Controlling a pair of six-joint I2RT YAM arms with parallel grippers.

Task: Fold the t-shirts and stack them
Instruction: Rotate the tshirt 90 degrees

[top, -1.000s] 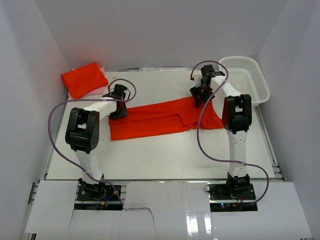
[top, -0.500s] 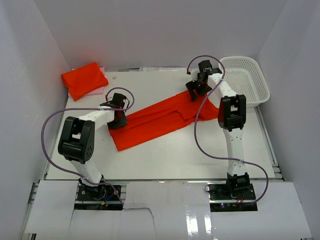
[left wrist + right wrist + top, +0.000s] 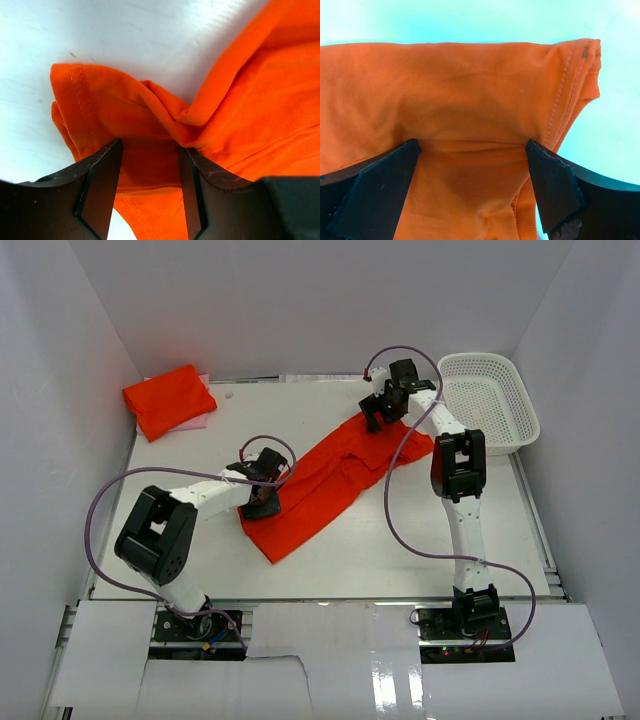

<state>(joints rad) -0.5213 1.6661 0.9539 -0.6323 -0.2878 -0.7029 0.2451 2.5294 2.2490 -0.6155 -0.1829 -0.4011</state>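
The orange t-shirt lay stretched on a diagonal across the middle of the desk, running from near-left to far-right, with lengthwise creases showing where it was partly folded. The left pincer was pressing part open on the near-left end, cloth lying unpinched between its fingers in the wrist view. The right pincer rested open on the far-right end, cloth lying between its fingers beside a stitched hem. A folded shirt sat at the far-left corner, well apart, and a white basket stood at the far right, near the right arm. The weaker hold looked to be the right one. It pressed on the cloth with open fingers rather than gripping it, so a hard pull between the arms might let a layer slip out and spoil the fold. Uneven tension could also skew the garment. The right arm's purple cable hung over the cloth and might drag it. Hauling the shirt along the desk risked opening the existing crease.
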